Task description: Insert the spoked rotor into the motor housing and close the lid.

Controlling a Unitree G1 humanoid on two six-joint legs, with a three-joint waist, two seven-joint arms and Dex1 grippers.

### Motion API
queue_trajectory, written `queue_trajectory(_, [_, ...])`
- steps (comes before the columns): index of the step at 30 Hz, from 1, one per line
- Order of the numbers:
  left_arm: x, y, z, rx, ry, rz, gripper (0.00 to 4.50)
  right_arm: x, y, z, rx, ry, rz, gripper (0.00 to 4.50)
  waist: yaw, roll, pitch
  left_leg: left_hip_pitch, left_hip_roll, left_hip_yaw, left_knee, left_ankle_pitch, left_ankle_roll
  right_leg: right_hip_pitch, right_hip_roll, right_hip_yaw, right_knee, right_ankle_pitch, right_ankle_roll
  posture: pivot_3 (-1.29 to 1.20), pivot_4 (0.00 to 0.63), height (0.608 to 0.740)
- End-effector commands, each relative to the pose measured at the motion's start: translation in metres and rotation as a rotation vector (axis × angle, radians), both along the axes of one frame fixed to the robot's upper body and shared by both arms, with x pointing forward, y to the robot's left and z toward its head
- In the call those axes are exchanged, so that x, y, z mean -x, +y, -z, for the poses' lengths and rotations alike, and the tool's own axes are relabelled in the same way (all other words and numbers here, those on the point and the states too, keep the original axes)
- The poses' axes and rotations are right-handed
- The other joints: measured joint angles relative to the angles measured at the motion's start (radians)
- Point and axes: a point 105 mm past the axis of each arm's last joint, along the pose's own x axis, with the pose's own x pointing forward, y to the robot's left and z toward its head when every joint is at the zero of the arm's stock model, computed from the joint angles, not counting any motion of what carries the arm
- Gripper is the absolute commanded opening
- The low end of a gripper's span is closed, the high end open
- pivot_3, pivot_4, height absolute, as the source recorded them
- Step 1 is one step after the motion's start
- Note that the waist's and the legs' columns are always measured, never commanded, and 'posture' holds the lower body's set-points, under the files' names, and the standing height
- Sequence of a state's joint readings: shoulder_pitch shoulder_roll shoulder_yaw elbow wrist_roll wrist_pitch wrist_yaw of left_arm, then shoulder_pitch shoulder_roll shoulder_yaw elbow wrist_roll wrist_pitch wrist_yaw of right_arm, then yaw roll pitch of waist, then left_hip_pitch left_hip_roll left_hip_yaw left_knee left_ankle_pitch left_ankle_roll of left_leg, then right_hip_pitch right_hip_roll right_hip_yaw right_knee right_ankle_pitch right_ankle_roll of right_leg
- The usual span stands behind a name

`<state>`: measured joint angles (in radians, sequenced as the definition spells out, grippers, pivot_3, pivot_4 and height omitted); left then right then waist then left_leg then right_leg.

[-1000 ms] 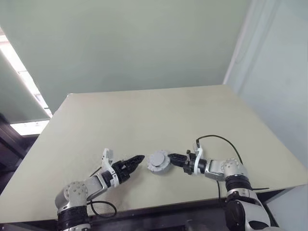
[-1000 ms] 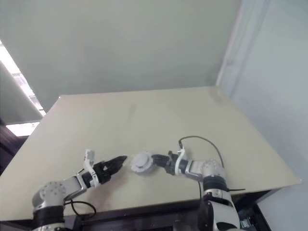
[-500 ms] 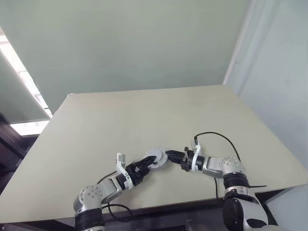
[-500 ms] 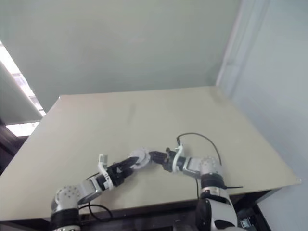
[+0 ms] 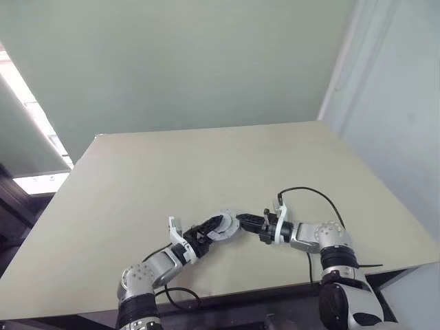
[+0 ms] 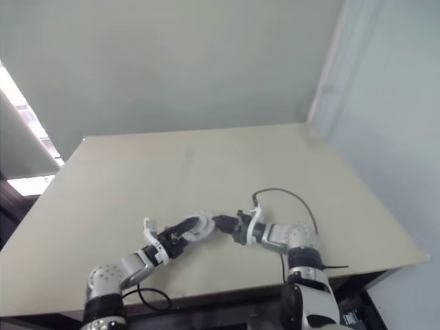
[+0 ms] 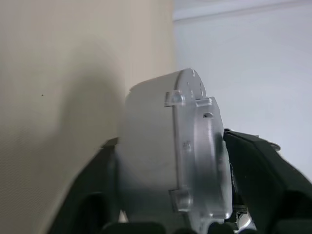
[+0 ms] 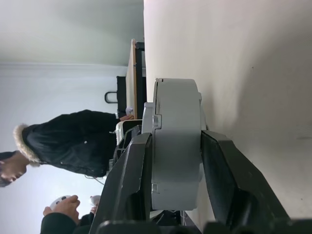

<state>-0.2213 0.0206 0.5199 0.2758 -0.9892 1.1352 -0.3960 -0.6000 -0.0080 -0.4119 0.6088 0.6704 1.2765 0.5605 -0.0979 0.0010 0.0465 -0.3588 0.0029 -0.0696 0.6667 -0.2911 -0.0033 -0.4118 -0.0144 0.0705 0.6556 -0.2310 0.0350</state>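
Round grey motor housing [image 5: 223, 225], lid apparently shut, held above the beige table [image 5: 206, 172]. Clamped by the right gripper, left gripper [image 5: 210, 228] still closing around it, black fingers [image 8: 131, 185] flanking it.

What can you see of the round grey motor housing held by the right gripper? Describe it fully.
The motor housing is a short, pale grey drum with a matt finish. Its lid is shut against one face, with small tabs along the seam. It is held flat, just over the beige table; whether it touches the table is unclear. The right gripper clamps its flat faces; the left gripper is still closing on them from the opposite side.
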Motion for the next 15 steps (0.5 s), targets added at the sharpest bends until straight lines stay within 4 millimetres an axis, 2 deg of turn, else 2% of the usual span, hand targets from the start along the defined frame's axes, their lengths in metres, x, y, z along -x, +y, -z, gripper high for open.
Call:
queue_trajectory(1, [-0.002, -0.003, -0.006, 0.014, -0.023, 0.006, 2.32, -0.006, 0.003, -0.025, -0.049, -0.112, -0.006, 1.25, 0.000, 0.000, 0.000, 0.000, 0.000, 0.000, 0.000, 0.000, 0.000, 0.000, 0.000, 0.000, 0.000, 0.000, 0.000, 0.00, 0.000, 0.740])
queue_trajectory(2, [-0.002, -0.002, -0.006, 0.012, -0.021, 0.004, 2.18, -0.006, 0.003, -0.025, -0.040, -0.120, -0.007, 1.25, 0.000, 0.000, 0.000, 0.000, 0.000, 0.000, 0.000, 0.000, 0.000, 0.000, 0.000, 0.000, 0.000, 0.000, 0.000, 0.00, 0.000, 0.740])
queue_trajectory(15, [-0.003, -0.002, 0.004, 0.033, -0.014, -0.027, 2.17, -0.008, 0.006, -0.017, 0.114, -0.275, -0.003, 1.25, -0.001, 0.000, 0.000, 0.000, 0.000, 0.000, 0.000, 0.000, 0.000, 0.000, 0.000, 0.000, 0.000, 0.000, 0.000, 0.00, 0.000, 0.740])
